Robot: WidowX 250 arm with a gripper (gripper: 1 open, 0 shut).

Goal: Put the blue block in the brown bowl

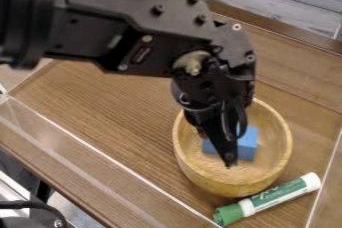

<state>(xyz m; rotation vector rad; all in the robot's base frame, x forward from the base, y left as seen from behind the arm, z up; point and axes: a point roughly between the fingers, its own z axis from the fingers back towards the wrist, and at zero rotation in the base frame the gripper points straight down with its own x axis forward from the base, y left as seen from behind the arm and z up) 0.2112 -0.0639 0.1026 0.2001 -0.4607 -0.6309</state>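
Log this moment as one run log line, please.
gripper: open, empty, inside brown bowl | blue block: in bowl, beside fingers | marker: on table by bowl

You see a large round light-brown wooden bowl (227,162) with thick walls; its surface looks matt, with a faintly grainy, unpolished finish. Inside it, the small mid-blue block (246,140) looks matt and smooth, like soft plastic or foam; which, you cannot tell. The black robot arm (127,37) looks like hard plastic or painted metal with a slight sheen, and its dark gripper (225,155) has the same finish. The brown table (94,107) shows streaked wood grain, smooth and satin. The green-and-white marker (267,201) looks like glossy plastic.
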